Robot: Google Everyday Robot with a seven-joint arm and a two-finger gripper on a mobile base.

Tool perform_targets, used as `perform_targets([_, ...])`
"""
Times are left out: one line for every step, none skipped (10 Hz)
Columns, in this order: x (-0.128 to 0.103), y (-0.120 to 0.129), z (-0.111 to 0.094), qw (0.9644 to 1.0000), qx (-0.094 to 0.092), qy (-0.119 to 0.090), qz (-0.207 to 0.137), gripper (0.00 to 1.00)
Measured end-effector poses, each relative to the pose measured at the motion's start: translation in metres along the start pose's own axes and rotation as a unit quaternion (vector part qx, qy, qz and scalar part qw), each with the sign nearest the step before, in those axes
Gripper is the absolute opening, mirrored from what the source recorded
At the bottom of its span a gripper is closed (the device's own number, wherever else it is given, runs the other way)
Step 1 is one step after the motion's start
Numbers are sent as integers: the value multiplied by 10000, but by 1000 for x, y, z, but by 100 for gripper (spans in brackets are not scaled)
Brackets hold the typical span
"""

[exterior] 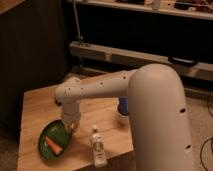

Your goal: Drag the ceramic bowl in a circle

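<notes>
We are looking down at a light wooden table (42, 107) in a dim room. The ceramic bowl (54, 144), dark green and shallow, sits near the table's front left corner, with an orange carrot-like piece (54, 145) lying across it.

Our white arm (110, 87) reaches in from the right and bends downward. Its gripper (70, 126) is at the bowl's right rim, though it is too dark there for us to be sure whether it is touching it. We cannot tell how the gripper is set.

Just right of the bowl a small clear bottle (98, 147) with a white label stands near the front edge, apart from the bowl. Farther back and to the right, a small white cup with a blue top (122, 111) is partly hidden by the arm's large white body.
</notes>
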State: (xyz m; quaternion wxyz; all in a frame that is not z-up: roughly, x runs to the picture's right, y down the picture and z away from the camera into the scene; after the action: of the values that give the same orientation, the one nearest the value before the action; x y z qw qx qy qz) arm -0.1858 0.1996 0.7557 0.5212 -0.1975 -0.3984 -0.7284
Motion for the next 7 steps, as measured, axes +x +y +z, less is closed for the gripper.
perform_targets([12, 0, -2, 10000, 38, 69, -8, 0])
perform_targets([23, -1, -4, 9999, 67, 132, -15, 0])
perform_targets([34, 0, -6, 9998, 76, 177, -9, 0])
perform_targets([50, 3, -8, 9997, 75, 218, 14, 0])
perform_targets([65, 10, -7, 9997, 60, 227, 66, 0])
perform_targets([75, 15, -6, 9997, 36, 231, 112, 0])
perform_targets([86, 25, -6, 9995, -52, 230, 210, 0])
